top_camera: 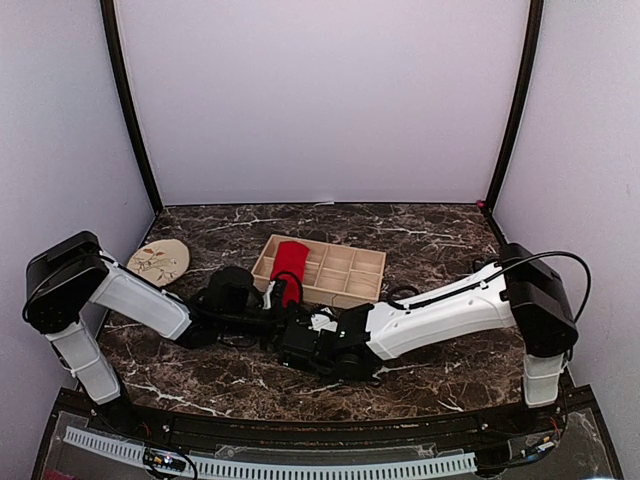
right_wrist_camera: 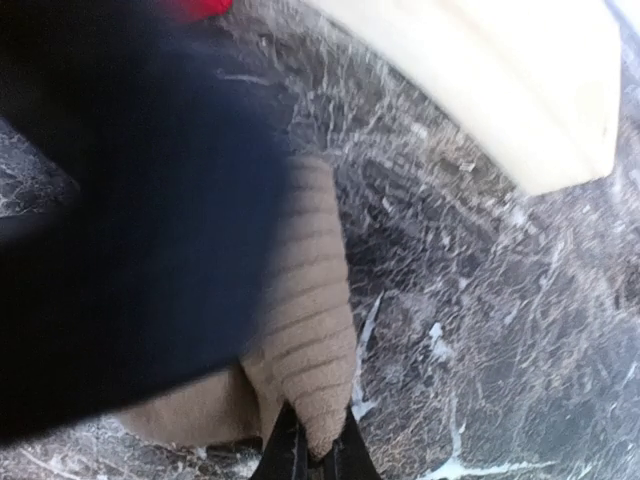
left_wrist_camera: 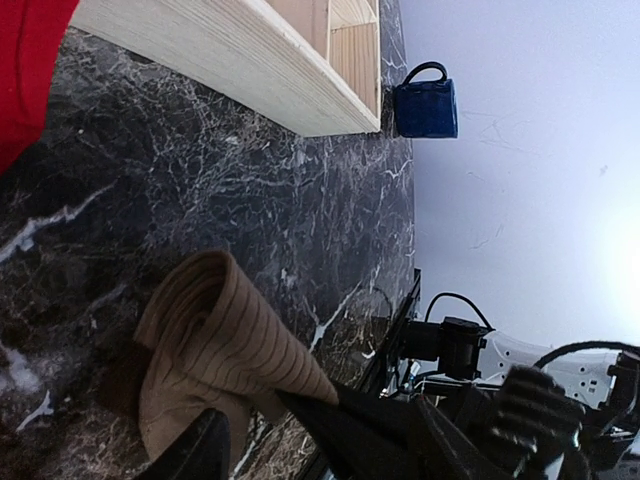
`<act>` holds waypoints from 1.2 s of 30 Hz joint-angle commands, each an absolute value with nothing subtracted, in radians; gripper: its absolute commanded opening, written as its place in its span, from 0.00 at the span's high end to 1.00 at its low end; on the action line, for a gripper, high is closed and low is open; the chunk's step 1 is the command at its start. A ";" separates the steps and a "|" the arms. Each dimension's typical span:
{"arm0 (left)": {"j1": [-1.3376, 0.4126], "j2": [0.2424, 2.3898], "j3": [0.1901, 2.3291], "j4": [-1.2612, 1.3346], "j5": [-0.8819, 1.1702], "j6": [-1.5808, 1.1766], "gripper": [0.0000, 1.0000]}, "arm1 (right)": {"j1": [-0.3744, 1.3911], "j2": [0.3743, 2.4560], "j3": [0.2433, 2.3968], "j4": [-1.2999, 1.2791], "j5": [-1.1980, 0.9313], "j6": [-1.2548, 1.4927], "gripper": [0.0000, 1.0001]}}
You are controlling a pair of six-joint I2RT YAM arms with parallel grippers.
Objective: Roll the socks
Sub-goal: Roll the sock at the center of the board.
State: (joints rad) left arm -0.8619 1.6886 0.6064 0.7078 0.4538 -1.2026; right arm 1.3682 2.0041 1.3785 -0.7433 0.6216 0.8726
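At the right gripper (right_wrist_camera: pixel 306 452), the tan sock (right_wrist_camera: pixel 303 300) (ribbed cuff) sits pinched.

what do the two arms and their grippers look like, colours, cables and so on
The left arm and right arm match: smooth white shell links between boxy black joint housings. A thin black cable arcs over the right arm's black elbow housing. The left gripper and right gripper have slim black fingers. No markings can be made out.

The tan sock (left_wrist_camera: pixel 215 340) is ribbed knit cloth and the red sock (top_camera: pixel 290 258) soft matt cloth. The tray (left_wrist_camera: pixel 220 60) is pale bare wood, the counter (left_wrist_camera: pixel 250 200) smooth veined marble.
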 commanded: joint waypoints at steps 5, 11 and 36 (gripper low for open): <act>-0.864 1.731 0.744 0.485 0.559 -1.238 0.36 | 1.424 2.023 1.408 -0.796 0.775 0.906 1.00; -0.865 1.757 0.796 0.388 0.604 -1.259 0.35 | 1.440 2.027 1.414 -0.795 0.812 0.903 1.00; -0.873 1.833 0.920 0.316 0.600 -1.276 0.39 | 1.489 2.034 1.405 -0.667 0.807 0.801 1.00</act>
